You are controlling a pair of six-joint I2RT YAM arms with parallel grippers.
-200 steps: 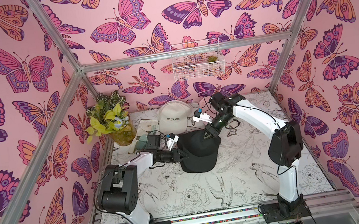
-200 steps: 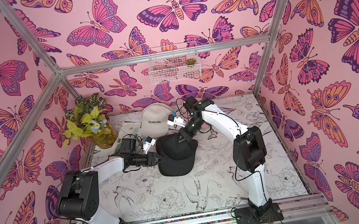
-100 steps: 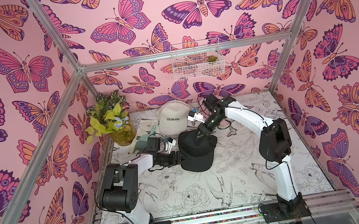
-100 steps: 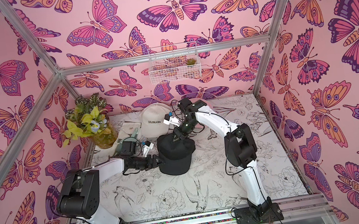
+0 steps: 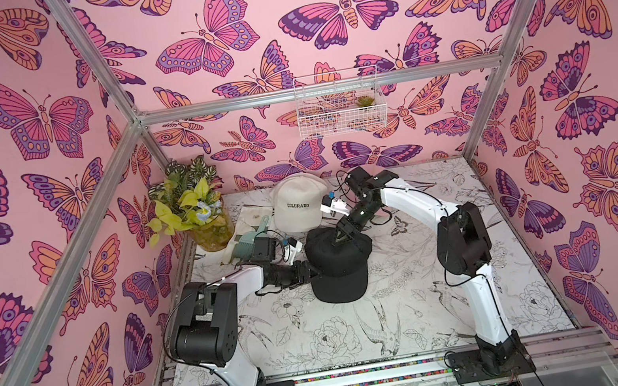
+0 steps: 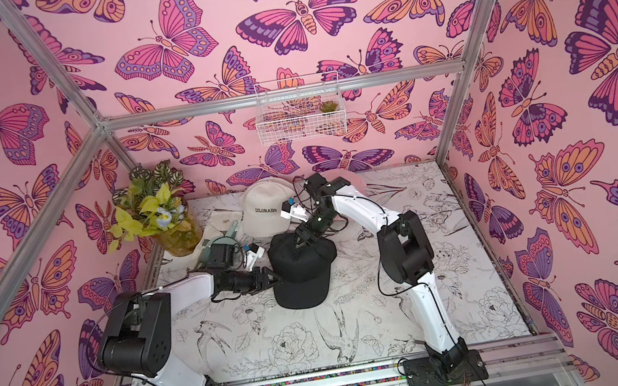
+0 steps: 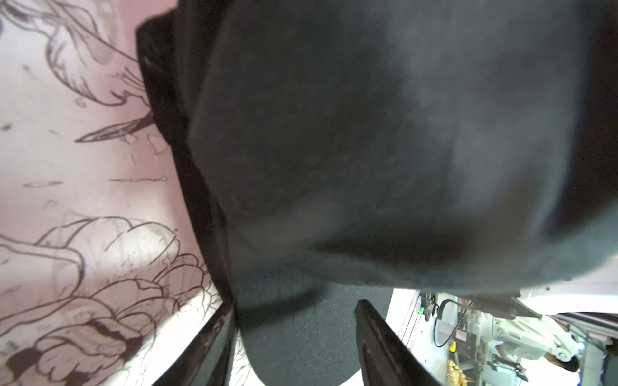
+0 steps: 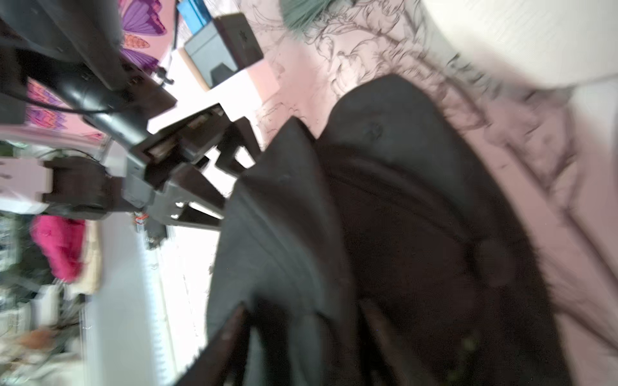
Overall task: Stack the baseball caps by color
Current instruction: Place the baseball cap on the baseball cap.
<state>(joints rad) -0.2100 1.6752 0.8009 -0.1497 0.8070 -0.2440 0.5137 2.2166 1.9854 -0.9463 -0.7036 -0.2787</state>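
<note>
A black baseball cap lies mid-table, brim toward the front. The left wrist view shows its dark crown over a second black brim. My left gripper is at the cap's left edge, jaws apart with that brim between them. My right gripper rests on the crown, open, with a fold of black fabric between the fingers. A cream "COLORADO" cap sits behind. A pink shape, perhaps a cap, shows behind the right arm.
A potted plant stands in the back left corner, with a teal brush and a pale cloth beside it. A white wire basket hangs on the back wall. Metal frame posts edge the table.
The right gripper's jaws have opened on top of the black cap, and its elbow has swung left. The left gripper stays at the cap's edge, jaws wider apart.
</note>
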